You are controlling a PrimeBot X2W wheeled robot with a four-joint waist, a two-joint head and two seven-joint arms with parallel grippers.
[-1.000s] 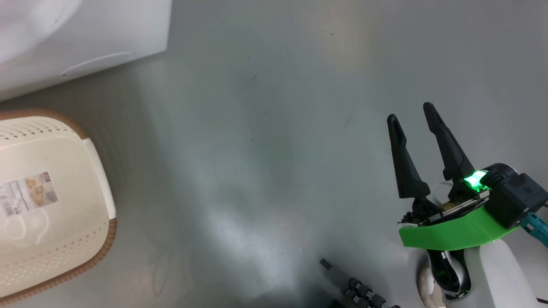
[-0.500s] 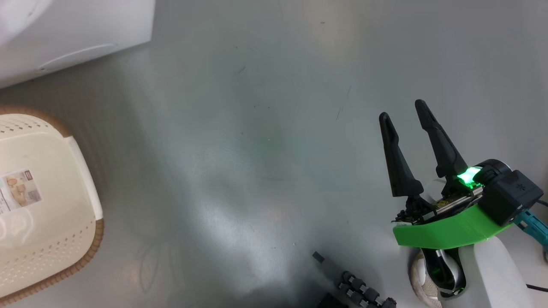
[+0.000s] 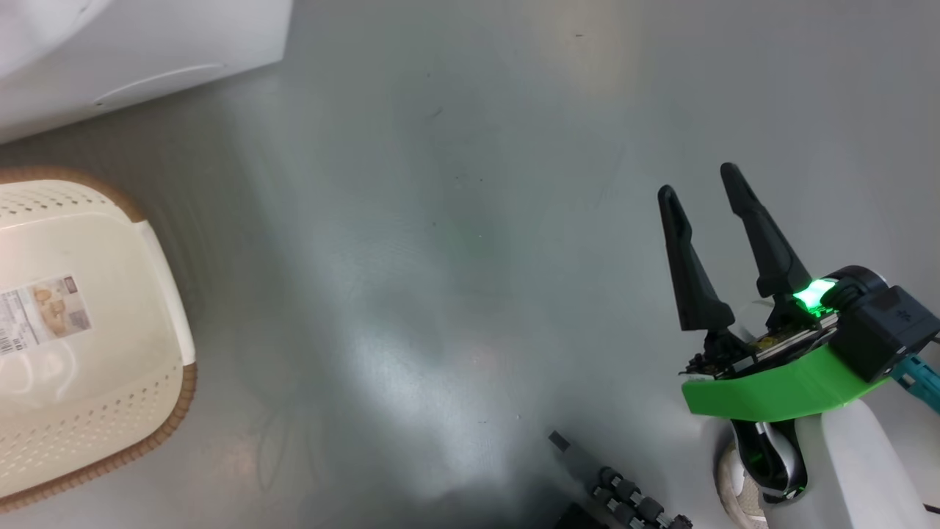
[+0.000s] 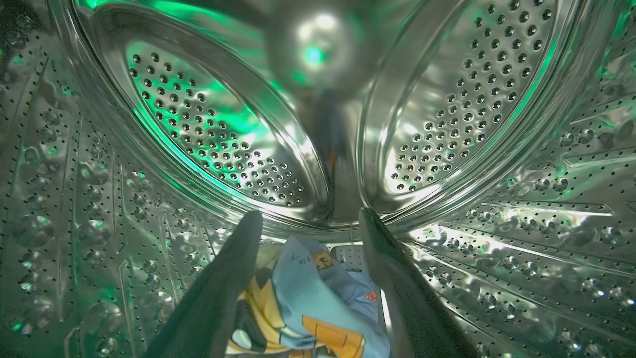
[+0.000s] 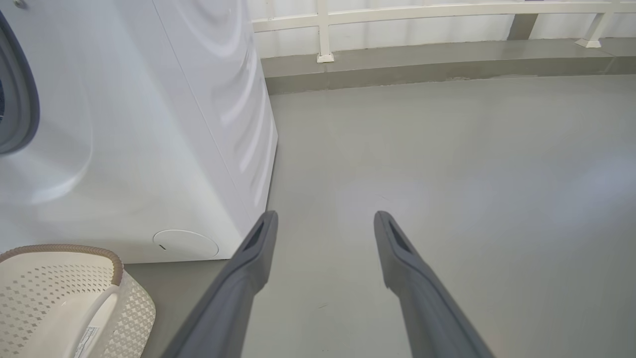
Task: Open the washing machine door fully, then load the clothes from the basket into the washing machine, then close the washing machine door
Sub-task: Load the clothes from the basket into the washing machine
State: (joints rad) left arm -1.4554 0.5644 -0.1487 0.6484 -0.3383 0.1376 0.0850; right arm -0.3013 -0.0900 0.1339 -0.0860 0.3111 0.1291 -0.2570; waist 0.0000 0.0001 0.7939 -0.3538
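Clothes (image 4: 318, 303), light blue with orange pictures, lie in a soft heap at the bottom of the shiny drum (image 4: 208, 134), deep inside the washing machine (image 5: 149, 124). That is where they belong, so this part of the job looks nearly done.

Around the heap is the left gripper (image 4: 308, 219). Its two dark fingers stand wide apart, one on each side of the cloth, and do not seem to pinch it. I think they are spread so that the clothes can drop and rest in the drum when the arm comes out.

Outside, the basket (image 3: 95, 330) sits on the grey floor (image 3: 440, 257) on the left, near the front of the machine, so the way from one to the other is short. The part of its bottom that I can see is bare, with just a paper label (image 3: 44, 312) on it.

Far to the right, well apart from the basket, the right gripper (image 3: 698, 181) hangs over the bare floor. Its fingers are spread too and hold nothing. It looks parked there to keep out of the way.

The door probably has to be shut next.
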